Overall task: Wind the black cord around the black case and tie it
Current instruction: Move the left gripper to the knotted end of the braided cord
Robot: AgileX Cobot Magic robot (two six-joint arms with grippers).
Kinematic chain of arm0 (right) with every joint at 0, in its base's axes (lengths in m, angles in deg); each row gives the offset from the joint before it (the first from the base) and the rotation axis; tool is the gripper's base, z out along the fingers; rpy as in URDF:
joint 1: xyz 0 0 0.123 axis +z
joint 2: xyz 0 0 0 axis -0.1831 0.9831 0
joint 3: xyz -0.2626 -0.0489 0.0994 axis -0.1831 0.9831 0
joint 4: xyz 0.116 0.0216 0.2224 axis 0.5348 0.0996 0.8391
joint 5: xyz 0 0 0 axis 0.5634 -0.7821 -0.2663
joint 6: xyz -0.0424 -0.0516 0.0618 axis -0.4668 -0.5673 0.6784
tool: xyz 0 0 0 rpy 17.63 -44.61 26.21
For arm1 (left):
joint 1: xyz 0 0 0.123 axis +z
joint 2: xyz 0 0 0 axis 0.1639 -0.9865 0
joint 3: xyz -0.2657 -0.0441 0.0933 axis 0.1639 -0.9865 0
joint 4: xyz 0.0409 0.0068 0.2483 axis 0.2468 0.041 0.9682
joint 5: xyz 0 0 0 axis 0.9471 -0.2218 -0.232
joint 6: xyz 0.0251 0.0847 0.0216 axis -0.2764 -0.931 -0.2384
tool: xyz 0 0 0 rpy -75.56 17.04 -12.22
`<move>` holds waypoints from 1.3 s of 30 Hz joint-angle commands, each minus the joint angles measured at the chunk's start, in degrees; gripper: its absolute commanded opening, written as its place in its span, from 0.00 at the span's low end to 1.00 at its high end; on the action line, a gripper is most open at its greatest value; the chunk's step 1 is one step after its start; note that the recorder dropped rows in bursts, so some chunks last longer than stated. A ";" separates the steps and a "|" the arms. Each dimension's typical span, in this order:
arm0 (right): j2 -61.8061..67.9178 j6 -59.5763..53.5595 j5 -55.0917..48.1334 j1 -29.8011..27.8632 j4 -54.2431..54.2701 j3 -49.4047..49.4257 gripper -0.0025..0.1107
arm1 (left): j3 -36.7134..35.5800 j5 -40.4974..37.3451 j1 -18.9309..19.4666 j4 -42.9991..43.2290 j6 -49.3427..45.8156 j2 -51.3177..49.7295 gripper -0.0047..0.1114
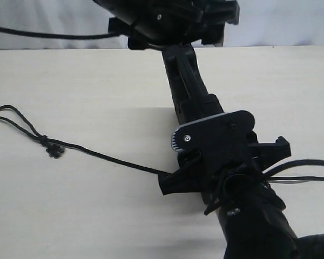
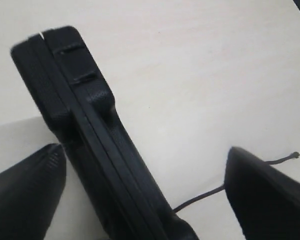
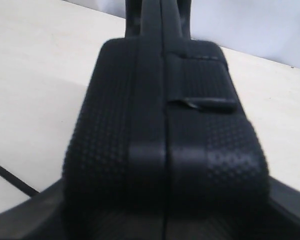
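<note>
Here, right gripper (image 3: 162, 215) grips black case (image 1: 184, 81) on edge, presumably freeing both faces for black cord (image 1: 97, 153); left gripper (image 2: 145, 155) open.

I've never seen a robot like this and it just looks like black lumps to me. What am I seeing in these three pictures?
It is a robot with two arms, each ending in jaws for grabbing. One picture comes from a camera watching the whole scene. The other two come from small cameras on the wrists, so things look huge. The flat black case is held up on its edge over the pale table. The right gripper has its jaws shut on it. The left gripper has its jaws apart on either side of the case, with a gap on one side. The black cord lies across the table and runs to the right gripper.
</note>
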 commanded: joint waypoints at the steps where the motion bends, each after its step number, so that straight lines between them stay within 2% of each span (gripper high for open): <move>1: -1.78 1.17 3.71 -3.82 -2.04 1.18 0.06 | 3.47 -6.34 0.18 5.94 -1.44 3.09 0.73; 8: -6.35 0.37 3.11 -4.46 -2.56 1.18 0.06 | 4.60 -16.24 0.18 11.58 -3.67 4.51 0.73; 12: -6.67 0.15 3.36 -4.90 -2.56 1.85 0.06 | 4.50 -23.25 2.32 10.63 -8.29 4.51 0.72; 15: -6.67 0.15 3.24 -4.90 -2.33 2.61 0.06 | 4.50 -29.43 5.35 9.47 -11.13 4.51 0.72; 19: -6.67 0.94 3.14 -4.90 -2.74 2.95 0.06 | 3.67 -29.85 10.15 8.50 -11.92 4.89 0.72; 24: -6.67 1.07 3.14 -4.90 -3.22 2.95 0.06 | -4.06 -29.85 14.66 8.51 -10.13 7.35 0.72; 28: -6.71 1.07 3.68 -4.90 -4.01 2.95 0.06 | -12.05 -24.41 19.50 8.20 -7.87 7.40 0.72; 33: -6.71 1.07 4.47 -4.90 -5.22 2.95 0.06 | -23.88 -12.64 25.06 8.34 -3.71 7.40 0.71; 39: -6.71 1.07 4.60 -4.90 -6.65 2.95 0.06 | -32.06 -3.53 28.63 9.70 -3.71 5.41 0.55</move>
